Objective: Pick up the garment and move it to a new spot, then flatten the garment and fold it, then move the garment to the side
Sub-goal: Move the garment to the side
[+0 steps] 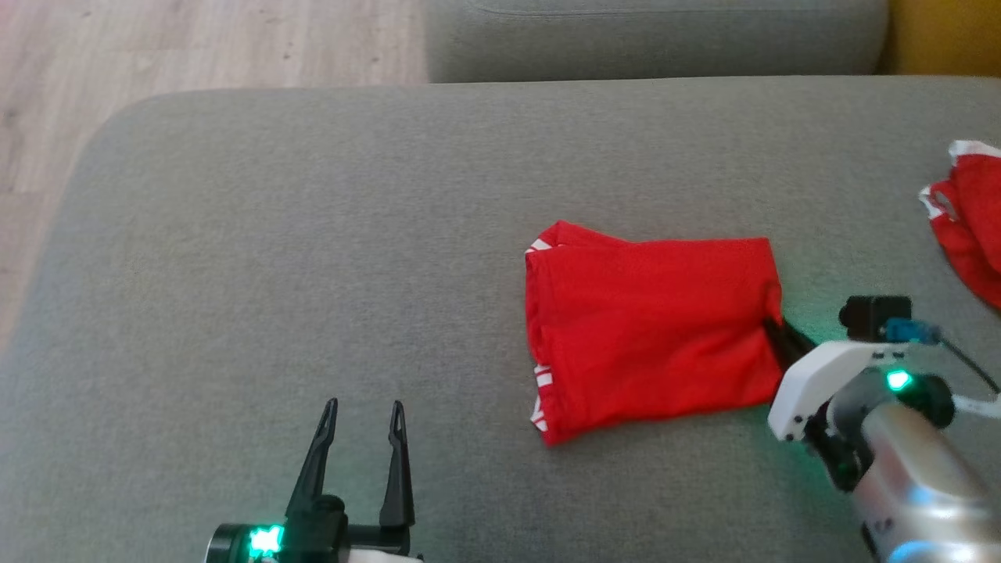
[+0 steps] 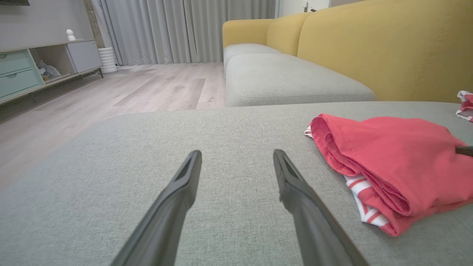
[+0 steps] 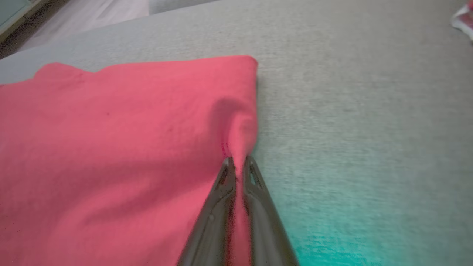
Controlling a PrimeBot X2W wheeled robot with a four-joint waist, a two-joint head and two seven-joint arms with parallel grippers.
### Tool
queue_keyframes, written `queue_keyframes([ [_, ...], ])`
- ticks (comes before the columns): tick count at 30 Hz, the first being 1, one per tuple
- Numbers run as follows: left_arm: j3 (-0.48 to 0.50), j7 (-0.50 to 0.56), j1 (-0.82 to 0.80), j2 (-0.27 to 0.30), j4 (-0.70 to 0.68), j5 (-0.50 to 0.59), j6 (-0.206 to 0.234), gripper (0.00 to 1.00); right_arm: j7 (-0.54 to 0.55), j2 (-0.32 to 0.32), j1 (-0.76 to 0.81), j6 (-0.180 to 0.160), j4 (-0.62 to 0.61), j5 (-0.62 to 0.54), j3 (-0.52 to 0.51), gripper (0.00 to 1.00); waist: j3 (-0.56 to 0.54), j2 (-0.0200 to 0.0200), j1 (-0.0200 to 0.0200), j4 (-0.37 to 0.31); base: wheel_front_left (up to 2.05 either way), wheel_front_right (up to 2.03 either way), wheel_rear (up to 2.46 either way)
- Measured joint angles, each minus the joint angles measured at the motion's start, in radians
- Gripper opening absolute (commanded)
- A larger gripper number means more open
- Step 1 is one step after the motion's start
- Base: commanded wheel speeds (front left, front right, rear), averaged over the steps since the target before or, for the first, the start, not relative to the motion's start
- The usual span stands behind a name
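Right fingers (image 3: 216, 214) on garment (image 3: 111, 147) edge, long axis perhaps left-right.

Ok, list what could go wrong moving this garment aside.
The right gripper pinches only a small edge bit of the garment; pulling may undo the fold. The left gripper is open and apart from it, so the far end may drag. A second red cloth lies to the right, possibly in the path.

No readable text.
The folded red fabric garment (image 1: 657, 328), centre right of the frame on the grey woven sofa cushion (image 1: 274, 274), carries plain white stripes along its left edge, no lettering.
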Motion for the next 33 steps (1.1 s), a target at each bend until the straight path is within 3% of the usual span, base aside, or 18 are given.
queue_keyframes([
  [3,0.002,0.0,0.0,0.0,0.0,-0.002,0.004,1.0,-0.015,-0.026,-0.029,0.0,0.008,-0.001,0.01,0.0,0.002,0.0,0.0,-0.022,0.0,0.0,0.0],
  [18,0.0,0.0,-0.097,-0.001,0.0,0.018,-0.016,1.0,-0.01,-0.288,-0.29,0.0,-0.063,-0.023,-0.054,0.0,0.106,0.0,0.0001,-0.164,0.0,0.0,0.0],
  [29,-0.01,0.0,-0.189,-0.002,-0.002,0.044,-0.033,1.0,0.01,-0.43,-0.357,0.0,-0.04,-0.084,-0.174,0.0,0.194,0.0,0.0002,-0.165,0.0,0.0,0.0],
  [31,-0.008,0.0,-0.192,-0.002,-0.009,0.042,-0.033,1.0,0.01,-0.448,-0.367,0.0,-0.021,-0.118,-0.199,1.0,0.203,0.0,0.0001,-0.158,0.0,0.0,0.0],
  [33,-0.006,0.0,-0.191,-0.002,-0.018,0.031,-0.032,1.0,0.013,-0.446,-0.371,0.0,-0.005,-0.146,-0.218,1.0,0.204,0.0,0.0002,-0.154,0.0,0.0,0.0],
])
